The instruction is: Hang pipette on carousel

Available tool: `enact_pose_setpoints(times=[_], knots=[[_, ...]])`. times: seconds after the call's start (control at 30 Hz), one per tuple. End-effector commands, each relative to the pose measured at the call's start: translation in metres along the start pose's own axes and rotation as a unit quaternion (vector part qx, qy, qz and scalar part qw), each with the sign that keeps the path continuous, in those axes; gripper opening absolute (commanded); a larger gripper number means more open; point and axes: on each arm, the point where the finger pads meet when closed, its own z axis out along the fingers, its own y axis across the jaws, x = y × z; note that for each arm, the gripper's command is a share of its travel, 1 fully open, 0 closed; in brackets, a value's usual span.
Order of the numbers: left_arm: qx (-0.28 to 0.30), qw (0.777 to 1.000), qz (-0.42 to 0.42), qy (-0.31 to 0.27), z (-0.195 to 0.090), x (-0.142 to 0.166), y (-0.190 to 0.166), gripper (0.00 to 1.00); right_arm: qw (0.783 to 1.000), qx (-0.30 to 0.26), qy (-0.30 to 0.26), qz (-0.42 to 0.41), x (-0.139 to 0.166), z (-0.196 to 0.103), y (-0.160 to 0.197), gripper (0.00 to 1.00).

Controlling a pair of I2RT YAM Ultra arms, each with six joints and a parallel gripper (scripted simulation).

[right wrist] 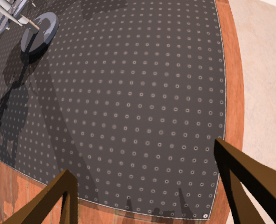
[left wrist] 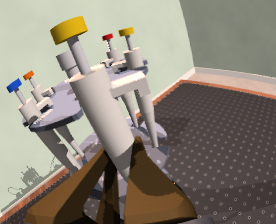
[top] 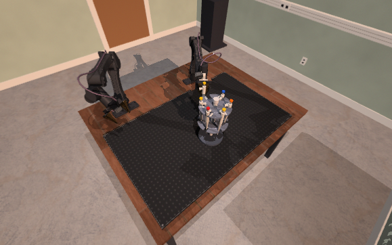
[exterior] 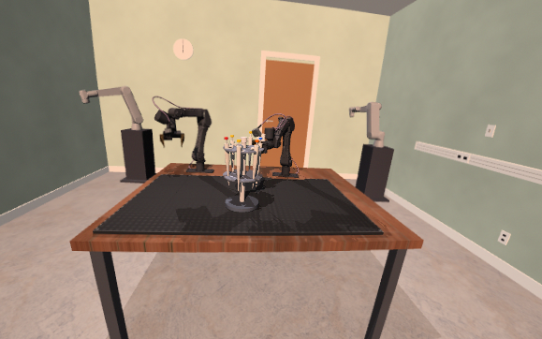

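My left gripper (top: pixel 204 91) (left wrist: pixel 125 146) is shut on the lower body of a white hand pipette (top: pixel 204 88) (left wrist: pixel 100 102) with a yellow push button. The pipette is upright but tilted, in the air beside the carousel (top: pixel 210 137) (exterior: pixel 241 204) (left wrist: pixel 64 106) (right wrist: pixel 40 33), on the arms' side. Its finger hook (left wrist: pixel 130 83) points right in the left wrist view. The volume print on its button cannot be read. Several pipettes with red, blue, orange and yellow buttons hang around the carousel's head. My right gripper (top: pixel 118 114) (exterior: pixel 172 140) (right wrist: pixel 138 164) is open and empty, away from the carousel.
The carousel stands on a black dotted mat (top: pixel 158 162) (exterior: pixel 157 211) (right wrist: pixel 139 100) on a wooden table (top: pixel 300 111) (exterior: pixel 246 243). Hanging pipettes stick up around its head, close to the held one. The right gripper hangs high near the table's edge by its arm.
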Motion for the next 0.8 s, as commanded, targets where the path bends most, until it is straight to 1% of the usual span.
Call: enact_pose_setpoints(times=[0.0, 0.7, 0.73, 0.77], knots=[[-0.001, 1.0, -0.001, -0.022, -0.005, -0.016, -0.003, 0.12, 1.0, 0.003, -0.013, -0.007, -0.007, -0.003, -0.004, 1.0], [-0.001, 1.0, -0.001, -0.022, -0.005, -0.016, -0.003, 0.12, 1.0, 0.003, -0.013, -0.007, -0.007, -0.003, -0.004, 1.0], [-0.002, 1.0, 0.0, -0.027, 0.002, -0.021, 0.0, 0.12, 1.0, 0.003, -0.013, -0.007, -0.007, -0.003, -0.004, 1.0], [-0.002, 1.0, -0.001, -0.02, 0.006, -0.014, 0.003, 0.12, 1.0, 0.003, -0.013, -0.007, -0.007, -0.003, -0.004, 1.0]])
